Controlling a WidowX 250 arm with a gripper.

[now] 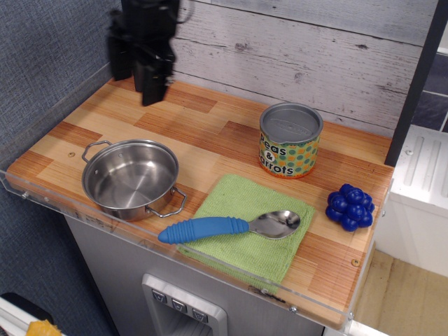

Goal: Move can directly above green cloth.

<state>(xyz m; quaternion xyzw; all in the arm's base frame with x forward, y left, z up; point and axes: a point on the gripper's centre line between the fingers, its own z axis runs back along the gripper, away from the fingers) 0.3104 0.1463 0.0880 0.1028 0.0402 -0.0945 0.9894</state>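
The can (290, 140), a short tin with a grey lid and a yellow dotted "Peas & Carrots" label, stands upright on the wooden counter just behind the far edge of the green cloth (241, 196). The cloth lies at the front middle with a blue-handled spoon (210, 229) across it. My gripper (135, 87) hangs high at the back left corner, far from the can and holding nothing. Its fingers look parted, though the image is a little blurred there.
A steel two-handled pot (131, 178) sits at the front left. A blue berry-shaped toy (350, 206) lies at the right of the cloth. A white plank wall (315, 42) closes the back, and a dark post (418, 77) stands at the right.
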